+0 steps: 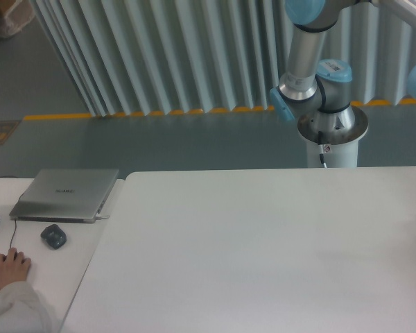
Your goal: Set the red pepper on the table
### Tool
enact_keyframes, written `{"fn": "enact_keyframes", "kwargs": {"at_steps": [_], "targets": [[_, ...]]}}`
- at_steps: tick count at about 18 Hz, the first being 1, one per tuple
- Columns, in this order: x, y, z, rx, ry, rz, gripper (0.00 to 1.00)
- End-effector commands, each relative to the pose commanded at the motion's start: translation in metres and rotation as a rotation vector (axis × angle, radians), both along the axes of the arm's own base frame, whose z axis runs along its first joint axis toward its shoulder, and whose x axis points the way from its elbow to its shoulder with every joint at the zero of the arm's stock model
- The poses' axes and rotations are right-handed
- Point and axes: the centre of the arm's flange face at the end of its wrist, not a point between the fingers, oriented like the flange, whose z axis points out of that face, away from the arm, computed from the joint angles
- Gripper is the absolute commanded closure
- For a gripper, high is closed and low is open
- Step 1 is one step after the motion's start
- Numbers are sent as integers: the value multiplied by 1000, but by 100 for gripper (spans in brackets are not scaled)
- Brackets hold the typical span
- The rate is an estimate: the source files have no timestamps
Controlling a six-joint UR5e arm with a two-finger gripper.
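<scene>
Looking across the white table (pixel 249 250): not finding the red pepper anywhere. Pincer out of frame too, so no telling its state. Seeing only arm joints (pixel 312 90) behind the far edge. Sitting left: closed laptop (pixel 66 194), mouse (pixel 53 236).
</scene>
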Motion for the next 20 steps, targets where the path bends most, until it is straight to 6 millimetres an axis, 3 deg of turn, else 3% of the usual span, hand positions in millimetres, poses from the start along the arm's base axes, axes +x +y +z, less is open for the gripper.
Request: {"fn": "enact_keyframes", "kwargs": {"at_steps": [5, 8, 10, 12, 14, 16, 20], "targets": [[0, 0, 7, 2, 13, -1, 0], [3, 1, -3, 21, 25, -5, 0], [7, 2, -15, 144, 45, 18, 0], [5, -15, -12, 217, 66, 83, 0], [3, -21, 2, 104, 169, 87, 0], [22, -4, -3, -72, 256, 30, 0], [23, -1, -6, -108, 254, 15, 0]]}}
